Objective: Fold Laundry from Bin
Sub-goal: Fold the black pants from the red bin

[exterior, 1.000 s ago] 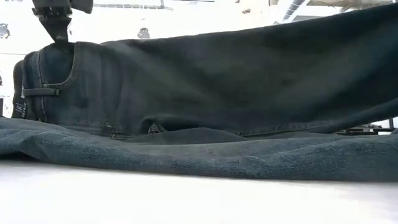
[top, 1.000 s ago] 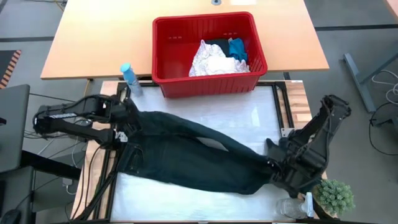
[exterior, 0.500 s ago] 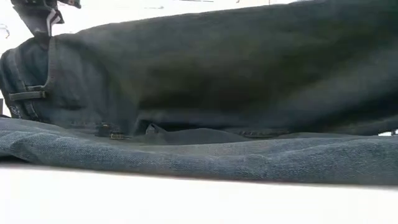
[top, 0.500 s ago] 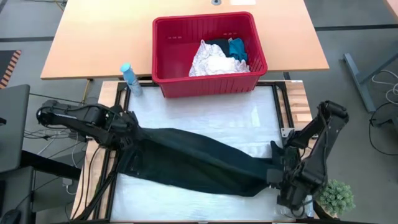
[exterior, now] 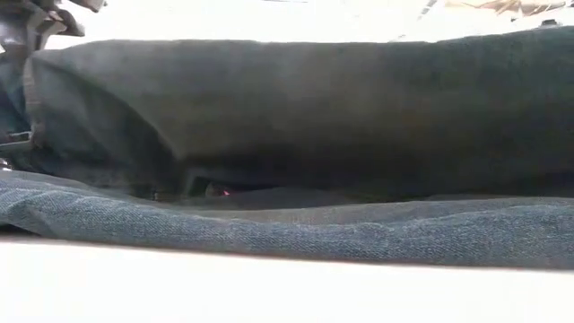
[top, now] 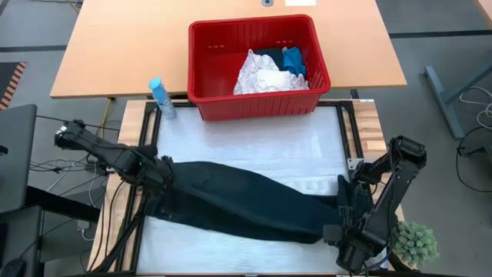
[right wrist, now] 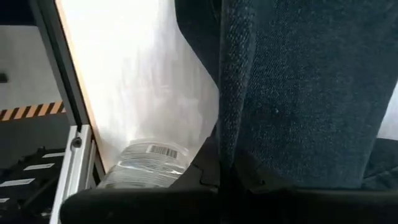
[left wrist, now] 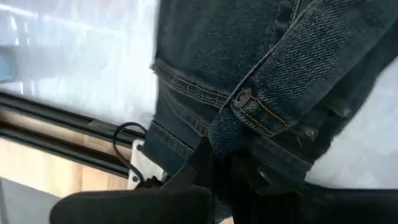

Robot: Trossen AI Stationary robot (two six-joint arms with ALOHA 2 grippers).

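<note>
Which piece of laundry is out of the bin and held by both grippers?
The dark jeans, stretched across the table between the left gripper and right gripper. The white garment and blue one lie in the red bin.

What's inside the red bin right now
Inside the red bin lie a white crinkled cloth, a small bright blue item and a bit of black fabric behind them. Whatever lies beneath these is covered, so any more laundry under them cannot be seen.
</note>
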